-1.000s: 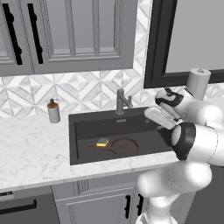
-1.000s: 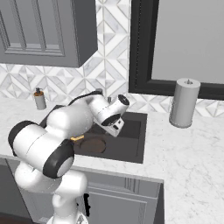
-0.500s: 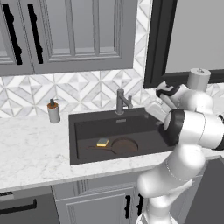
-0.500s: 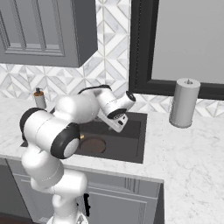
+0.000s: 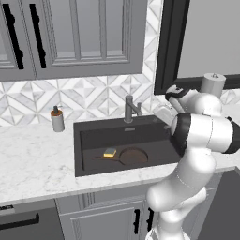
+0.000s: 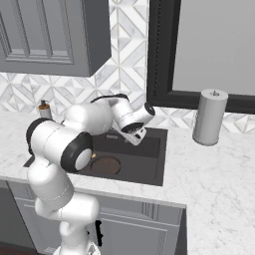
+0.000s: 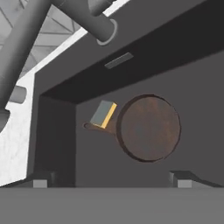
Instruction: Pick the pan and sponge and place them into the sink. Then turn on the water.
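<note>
Hand view: pan (image 7: 148, 127), sponge (image 7: 103, 114) in sink (image 7: 57, 144)

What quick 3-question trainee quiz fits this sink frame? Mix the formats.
1. True or false: the sponge lies inside the sink.
2. Multiple choice: the sponge sits (a) on the counter beside the soap bottle, (b) over the handle of the pan, (c) on the faucet.
3. Fill in: in the hand view the gripper has its jaws ____, with nothing between them.

Key: 1 true. 2 b. 3 open.
</note>
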Robot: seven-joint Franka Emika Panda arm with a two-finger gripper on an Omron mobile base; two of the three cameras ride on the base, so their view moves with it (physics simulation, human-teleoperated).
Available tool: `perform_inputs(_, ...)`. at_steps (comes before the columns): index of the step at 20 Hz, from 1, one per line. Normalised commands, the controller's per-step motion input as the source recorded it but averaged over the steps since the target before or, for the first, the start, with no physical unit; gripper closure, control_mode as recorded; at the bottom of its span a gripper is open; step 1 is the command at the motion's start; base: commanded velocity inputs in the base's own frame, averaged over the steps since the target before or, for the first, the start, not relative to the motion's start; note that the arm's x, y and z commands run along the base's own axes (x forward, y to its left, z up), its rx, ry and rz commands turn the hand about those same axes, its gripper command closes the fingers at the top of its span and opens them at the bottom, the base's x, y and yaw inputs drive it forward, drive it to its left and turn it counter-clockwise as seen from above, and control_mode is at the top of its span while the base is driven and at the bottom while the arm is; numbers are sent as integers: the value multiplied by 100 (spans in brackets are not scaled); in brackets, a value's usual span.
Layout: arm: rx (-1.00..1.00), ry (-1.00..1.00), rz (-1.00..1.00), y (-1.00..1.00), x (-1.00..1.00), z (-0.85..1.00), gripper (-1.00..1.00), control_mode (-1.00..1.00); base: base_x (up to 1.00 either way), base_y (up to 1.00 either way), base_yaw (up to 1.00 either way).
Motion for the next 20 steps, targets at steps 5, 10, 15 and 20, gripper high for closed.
perform_inputs(5, 3, -15, -5, 0, 25, 0, -100, -100, 0, 0, 0)
perform_inputs(10, 5, -16, -2, 0, 29, 0, -100, -100, 0, 0, 0)
perform_inputs(15, 3, -6, -1, 0, 26, 0, -100, -100, 0, 0, 0)
perform_inputs(20, 0, 3, 0, 0, 44, 0, -100, -100, 0, 0, 0)
